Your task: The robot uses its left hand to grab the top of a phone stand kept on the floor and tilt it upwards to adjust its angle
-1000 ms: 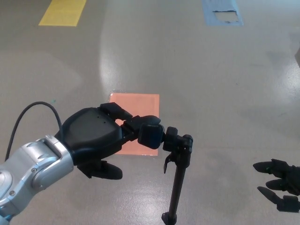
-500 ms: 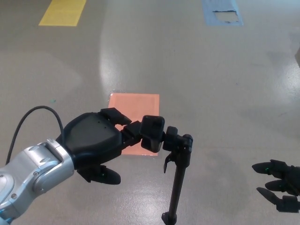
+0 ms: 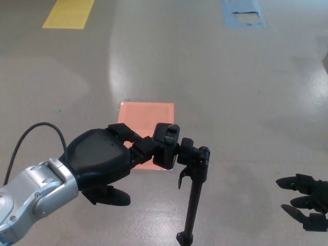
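A black phone stand [image 3: 193, 197] rises from the floor at the bottom centre, a thin pole with a clamp head on top. My left hand [image 3: 110, 159] reaches in from the lower left. Its fingers [image 3: 165, 142] are closed on the left side of the stand's head, thumb hanging below. The head's lever points down on the left of the pole's top. My right hand [image 3: 306, 201] hovers at the lower right edge, well apart from the stand, with its fingers spread and nothing in them.
An orange square patch [image 3: 148, 123] lies on the grey floor just behind my left hand. Yellow tape [image 3: 69, 13] marks the far left, and a blue patch [image 3: 243, 13] the far right. A black cable [image 3: 31, 136] loops over my left forearm.
My left hand's fingers have turned and moved down on the stand's head, which has tipped slightly upward. The pole and my right hand have stayed put.
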Available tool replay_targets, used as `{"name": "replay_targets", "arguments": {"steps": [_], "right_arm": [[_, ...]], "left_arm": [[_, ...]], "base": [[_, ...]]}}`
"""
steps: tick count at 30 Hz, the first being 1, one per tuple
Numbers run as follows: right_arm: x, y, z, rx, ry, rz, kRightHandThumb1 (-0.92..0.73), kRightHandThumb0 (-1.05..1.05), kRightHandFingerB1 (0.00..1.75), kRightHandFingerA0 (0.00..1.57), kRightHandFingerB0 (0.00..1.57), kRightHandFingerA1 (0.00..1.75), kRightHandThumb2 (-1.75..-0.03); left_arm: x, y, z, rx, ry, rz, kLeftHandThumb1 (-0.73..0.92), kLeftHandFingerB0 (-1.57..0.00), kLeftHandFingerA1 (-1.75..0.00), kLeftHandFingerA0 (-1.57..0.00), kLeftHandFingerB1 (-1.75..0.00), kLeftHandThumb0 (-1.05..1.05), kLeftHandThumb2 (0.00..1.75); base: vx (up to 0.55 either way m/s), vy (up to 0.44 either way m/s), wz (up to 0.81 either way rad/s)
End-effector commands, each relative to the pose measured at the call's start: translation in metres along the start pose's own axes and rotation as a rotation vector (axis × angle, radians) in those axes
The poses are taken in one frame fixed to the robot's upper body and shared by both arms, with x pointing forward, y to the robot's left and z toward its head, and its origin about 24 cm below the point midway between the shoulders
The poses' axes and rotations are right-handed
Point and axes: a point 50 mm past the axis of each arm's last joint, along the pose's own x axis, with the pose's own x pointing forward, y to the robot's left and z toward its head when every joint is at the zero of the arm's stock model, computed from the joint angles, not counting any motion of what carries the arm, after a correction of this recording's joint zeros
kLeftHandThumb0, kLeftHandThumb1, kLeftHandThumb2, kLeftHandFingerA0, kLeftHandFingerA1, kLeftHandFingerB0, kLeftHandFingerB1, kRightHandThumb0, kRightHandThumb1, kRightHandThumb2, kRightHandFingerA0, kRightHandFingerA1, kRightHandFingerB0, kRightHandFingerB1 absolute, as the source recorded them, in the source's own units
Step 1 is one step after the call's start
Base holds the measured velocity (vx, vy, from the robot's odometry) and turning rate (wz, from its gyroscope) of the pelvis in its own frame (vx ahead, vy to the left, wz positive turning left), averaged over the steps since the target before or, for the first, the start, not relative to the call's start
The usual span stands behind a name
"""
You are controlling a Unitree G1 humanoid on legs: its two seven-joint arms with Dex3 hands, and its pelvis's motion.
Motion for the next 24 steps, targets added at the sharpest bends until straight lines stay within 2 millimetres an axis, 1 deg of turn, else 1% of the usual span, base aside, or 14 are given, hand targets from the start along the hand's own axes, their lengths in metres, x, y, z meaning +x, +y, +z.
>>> {"name": "replay_targets", "arguments": {"steps": [1, 2, 10, 11, 12, 13, 15, 16, 18, 19, 24], "right_arm": [[-0.0012, -0.0075, -0.0014, -0.007, 0.018, -0.008, -0.71, -0.68, 0.35, 0.34, 0.32, 0.4, -0.63], [-0.0011, -0.0074, -0.0013, -0.006, 0.017, -0.007, -0.71, -0.65, 0.34, 0.34, 0.32, 0.39, -0.61], [-0.0007, -0.0079, -0.0009, 0.002, 0.013, -0.009, -0.7, -0.69, 0.35, 0.35, 0.31, 0.4, -0.63], [-0.0005, -0.0082, -0.001, 0.004, 0.015, -0.01, -0.71, -0.67, 0.34, 0.35, 0.32, 0.39, -0.61], [-0.0004, -0.0084, -0.001, 0.005, 0.016, -0.01, -0.71, -0.67, 0.34, 0.35, 0.32, 0.39, -0.61], [-0.0001, -0.0086, -0.001, 0.002, 0.019, -0.009, -0.71, -0.66, 0.33, 0.35, 0.32, 0.39, -0.6], [0.0, -0.0087, -0.001, -0.002, 0.021, -0.009, -0.71, -0.66, 0.33, 0.35, 0.32, 0.39, -0.6], [0.0001, -0.0086, -0.001, 0.0, 0.021, -0.009, -0.71, -0.65, 0.34, 0.34, 0.32, 0.39, -0.61], [0.0003, -0.0085, -0.001, 0.004, 0.022, -0.01, -0.71, -0.65, 0.34, 0.34, 0.32, 0.39, -0.61], [0.0002, -0.0084, -0.0011, 0.004, 0.022, -0.008, -0.71, -0.67, 0.34, 0.34, 0.31, 0.39, -0.61], [0.0001, -0.0084, -0.0011, 0.005, 0.02, -0.005, -0.71, -0.66, 0.34, 0.34, 0.31, 0.4, -0.61]], "left_arm": [[-0.005, -0.0095, -0.0018, 0.0, -0.004, -0.043, 0.66, -0.01, -0.3, -0.24, -0.2, -0.66, 0.61], [-0.0051, -0.0098, -0.002, 0.002, -0.003, -0.046, 0.54, 0.0, -0.43, -0.16, -0.18, -0.7, 0.86], [-0.005, -0.0087, -0.0023, 0.007, -0.004, -0.042, 0.53, 0.0, -0.43, -0.16, -0.18, -0.7, 0.86], [-0.0048, -0.0085, -0.0025, 0.007, -0.004, -0.043, 0.67, -0.01, -0.3, -0.23, -0.19, -0.66, 0.61], [-0.0045, -0.0083, -0.0026, 0.006, -0.003, -0.043, 0.67, -0.01, -0.3, -0.23, -0.19, -0.66, 0.61], [-0.0043, -0.008, -0.0025, 0.008, -0.002, -0.046, 0.54, 0.0, -0.43, -0.17, -0.18, -0.7, 0.86], [-0.0042, -0.0078, -0.0023, 0.012, -0.001, -0.049, 0.54, 0.0, -0.43, -0.17, -0.18, -0.7, 0.86], [-0.0042, -0.008, -0.0023, 0.012, -0.001, -0.047, 0.67, -0.01, -0.31, -0.25, -0.19, -0.67, 0.61], [-0.0042, -0.0085, -0.0024, 0.011, -0.002, -0.043, 0.67, -0.01, -0.31, -0.25, -0.19, -0.67, 0.61], [-0.0043, -0.0088, -0.0024, 0.009, -0.002, -0.043, 0.53, -0.01, -0.43, -0.18, -0.19, -0.7, 0.85], [-0.0041, -0.0073, -0.0036, 0.023, 0.017, -0.043, 0.55, 0.0, -0.43, -0.13, -0.15, -0.72, 0.88]], "base": [[0.0, 0.0, 0.0], [0.0, 0.0, 0.0], [0.0, 0.0, 0.0], [0.0, 0.0, 0.0], [0.0, 0.0, 0.0], [0.0, 0.0, 0.0], [0.0, 0.0, 0.0], [0.0, 0.0, 0.0], [0.0, 0.0, 0.0], [0.0, 0.0, 0.0], [0.0, 0.0, 0.0]]}}
